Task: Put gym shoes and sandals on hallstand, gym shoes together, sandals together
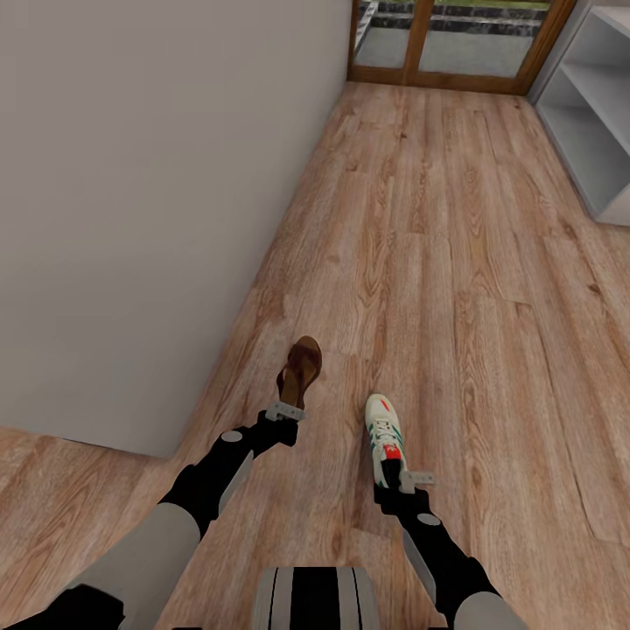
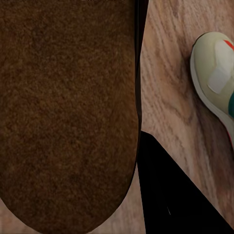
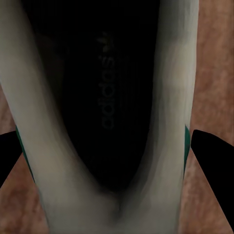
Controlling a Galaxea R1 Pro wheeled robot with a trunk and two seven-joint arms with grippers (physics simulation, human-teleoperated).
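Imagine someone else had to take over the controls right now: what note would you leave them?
Left gripper: holding one sandal by its heel end.
Right gripper: holding one gym shoe by its heel end.
Both shoes are out in front of the robot, over the corridor floor.
The hallstand is ahead on the right, its visible shelves bare.
Done: one sandal and one gym shoe picked up.
Left: drive to the hallstand, set both down, fetch the other sandal and gym shoe, and pair like with like.

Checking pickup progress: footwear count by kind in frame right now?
Sandal: 1, at the left gripper
Gym shoe: 1, at the right gripper
Total: 2
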